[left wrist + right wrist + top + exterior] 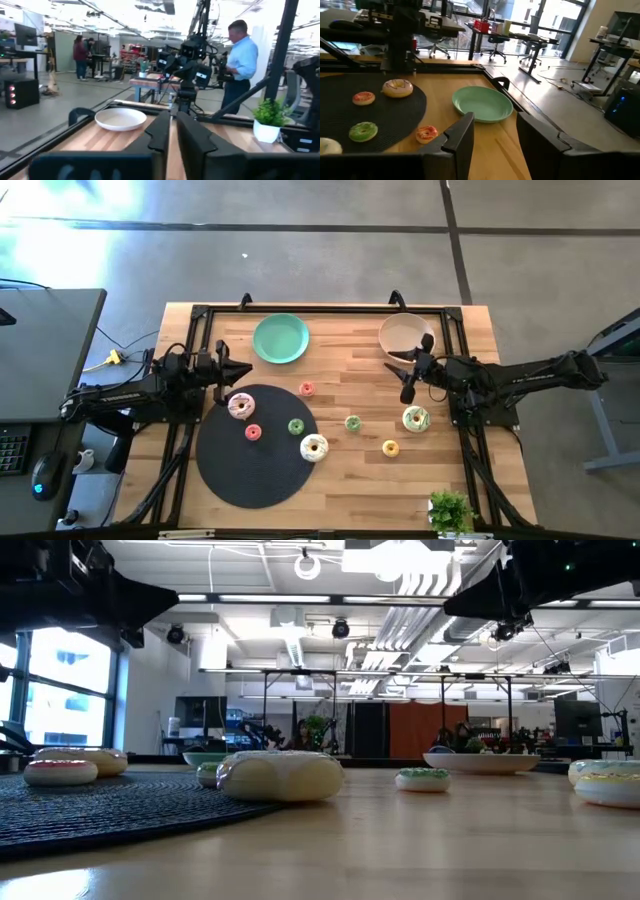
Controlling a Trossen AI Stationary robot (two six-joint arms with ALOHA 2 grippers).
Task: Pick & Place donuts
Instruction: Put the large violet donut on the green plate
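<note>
8 donuts [314,447] out, both arms raised.

Wood table [350,480] w/ black mat [240,470], green plate [280,338], beige plate [403,333], plant [451,510], loose donuts [390,448].

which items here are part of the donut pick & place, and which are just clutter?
Job items:
- pink-frosted donut, red donut, green donut, white donut, all on the mat
- on bare wood: red one, green one, yellow one, large frosted one

Lying about:
- potted plant
- black mat
- green plate, beige plate: possibly drop spots
</note>
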